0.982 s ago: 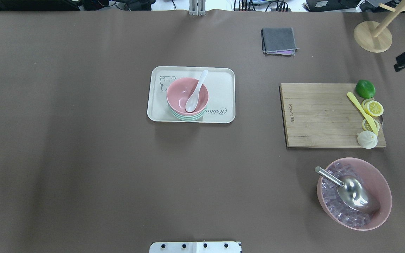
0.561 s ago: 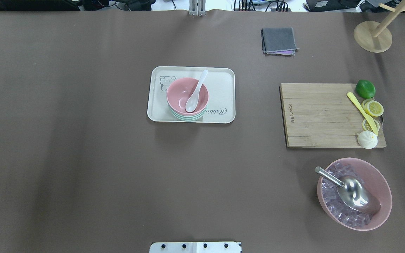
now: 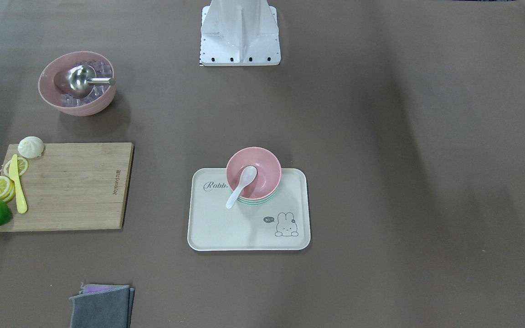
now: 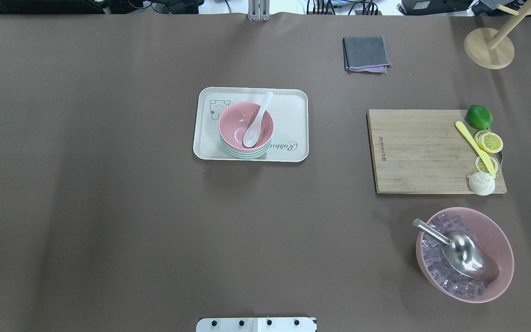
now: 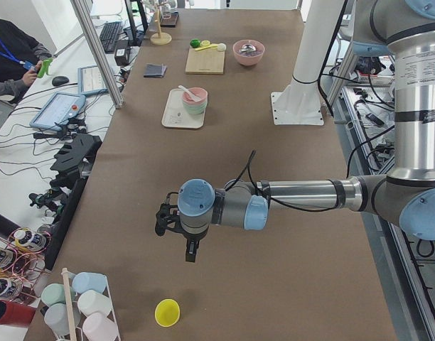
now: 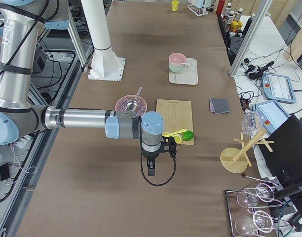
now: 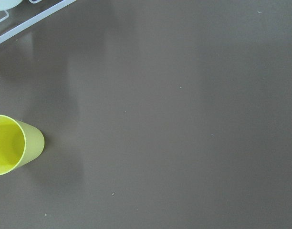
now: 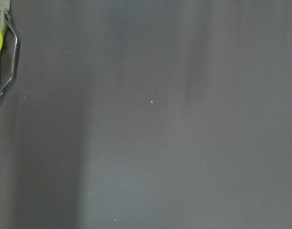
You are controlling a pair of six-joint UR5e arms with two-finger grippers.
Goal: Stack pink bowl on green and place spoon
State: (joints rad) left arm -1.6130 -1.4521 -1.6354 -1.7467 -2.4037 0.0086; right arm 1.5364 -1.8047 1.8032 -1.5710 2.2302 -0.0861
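A pink bowl (image 4: 237, 121) sits stacked on a green bowl (image 4: 243, 155) on a cream rabbit tray (image 4: 289, 115) at the table's middle. A white spoon (image 4: 257, 121) lies in the pink bowl, its handle over the far rim. The stack also shows in the front view (image 3: 265, 173). My left gripper (image 5: 164, 222) hangs over bare table near the left end, and my right gripper (image 6: 169, 147) hangs beside the cutting board at the right end. Both show only in the side views, so I cannot tell whether they are open or shut.
A wooden cutting board (image 4: 413, 150) with a lime, lemon slices, a yellow knife and a bun lies at the right. A large pink bowl (image 4: 500, 240) holds ice and a metal scoop. A grey cloth (image 4: 366, 53) lies at the back. A yellow cup (image 7: 12, 143) stands near my left gripper.
The dark gripper part at the right edge of the overhead view has moved out of that view. The bowls, spoon and tray have not moved.
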